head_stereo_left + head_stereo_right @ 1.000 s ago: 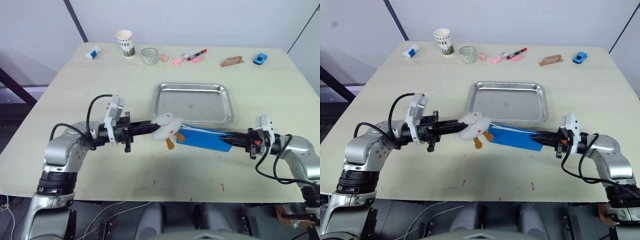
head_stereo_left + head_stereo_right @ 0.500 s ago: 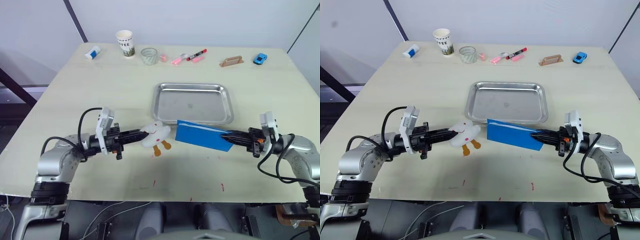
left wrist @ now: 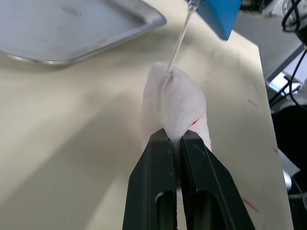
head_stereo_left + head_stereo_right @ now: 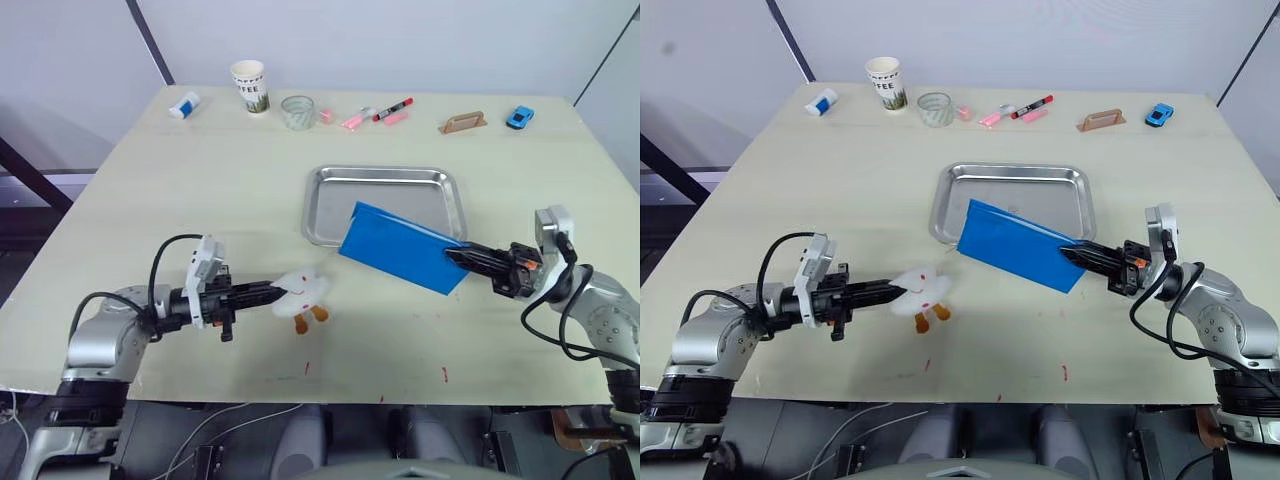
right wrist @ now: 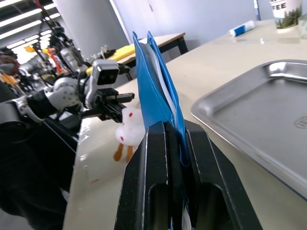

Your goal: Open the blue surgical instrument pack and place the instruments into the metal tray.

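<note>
nearest, left gripper point(image 4: 272, 292) clamped on a white plush toy point(image 4: 302, 290) – held just above the table point(image 4: 200, 180). right gripper point(image 4: 452, 258) pinching the blue surgical instrument pack point(image 4: 400, 247), lifted, tilted over the metal tray point(image 4: 385, 182) – nothing in the tray.

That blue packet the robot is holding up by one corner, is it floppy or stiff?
Probably fairly stiff: the blue surgical instrument pack, pinched at one corner by the right tool, stays flat over the metal tray without drooping. Likely light too, though its smooth wrapper may slip.
</note>
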Motion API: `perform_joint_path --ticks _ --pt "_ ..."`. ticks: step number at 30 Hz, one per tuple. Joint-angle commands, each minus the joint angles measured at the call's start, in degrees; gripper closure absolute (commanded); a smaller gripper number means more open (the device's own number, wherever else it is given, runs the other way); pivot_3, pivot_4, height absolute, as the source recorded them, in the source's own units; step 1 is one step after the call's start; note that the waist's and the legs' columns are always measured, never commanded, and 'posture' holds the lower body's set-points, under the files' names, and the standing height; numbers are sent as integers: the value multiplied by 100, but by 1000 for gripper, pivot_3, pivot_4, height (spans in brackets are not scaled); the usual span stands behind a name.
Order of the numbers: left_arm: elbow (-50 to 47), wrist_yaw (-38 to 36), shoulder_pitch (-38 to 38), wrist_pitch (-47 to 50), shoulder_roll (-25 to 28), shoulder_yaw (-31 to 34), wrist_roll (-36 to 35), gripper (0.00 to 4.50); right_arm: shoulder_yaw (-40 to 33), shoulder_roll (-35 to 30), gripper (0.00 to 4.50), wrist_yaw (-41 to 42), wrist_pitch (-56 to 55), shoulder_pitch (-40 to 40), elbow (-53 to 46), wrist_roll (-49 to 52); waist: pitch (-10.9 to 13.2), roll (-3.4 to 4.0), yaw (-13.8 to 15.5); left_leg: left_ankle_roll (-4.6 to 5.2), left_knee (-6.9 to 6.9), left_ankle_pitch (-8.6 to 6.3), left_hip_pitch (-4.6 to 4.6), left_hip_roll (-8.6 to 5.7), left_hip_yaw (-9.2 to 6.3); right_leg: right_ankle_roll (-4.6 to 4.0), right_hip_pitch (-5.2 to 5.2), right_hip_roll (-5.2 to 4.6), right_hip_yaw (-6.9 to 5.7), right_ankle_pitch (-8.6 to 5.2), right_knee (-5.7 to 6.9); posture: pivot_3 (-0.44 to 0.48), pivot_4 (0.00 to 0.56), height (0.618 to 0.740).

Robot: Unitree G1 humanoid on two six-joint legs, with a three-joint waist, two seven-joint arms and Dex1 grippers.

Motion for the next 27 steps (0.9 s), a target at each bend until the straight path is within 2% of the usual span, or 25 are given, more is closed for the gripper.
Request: perform_joint_path --ticks 1,10,23,26,27 --pt "162 -88 132 -120 195 89 152 4422 -442 -44 4500 -25 -153 -101 -158 151 0 0 2 0 0 0 0 0 0 0 0 0 0 0 0 0 150 740" --pt "354 -299 503 -448 424 161 304 4422 665 -197 4500 579 -1651 95 -77 -1661 0 1 -11 0 -2 0 1 4 3 0 -2 2 0 -1 -1 0 150 740" --pt "952 -553 476 -788 528 187 348 4422 1047 -155 4500 772 -2314 -55 278 -2190 0 1 -24 0 -5 0 8 10 10 -3 -2 5 2 -2 0 0 150 740" --pt "948 -364 458 -982 384 439 230 3518 1109 -158 4500 787 -2451 -56 434 -2300 0 1 -19 0 -5 0 8 10 11 -3 -2 5 2 -2 1 0 150 740" --pt "918 -328 461 -1000 374 512 183 3410 1124 -159 4500 794 -2497 -55 484 -2339 0 1 -17 0 -5 0 8 10 11 -4 -2 4 2 -2 1 0 150 740"
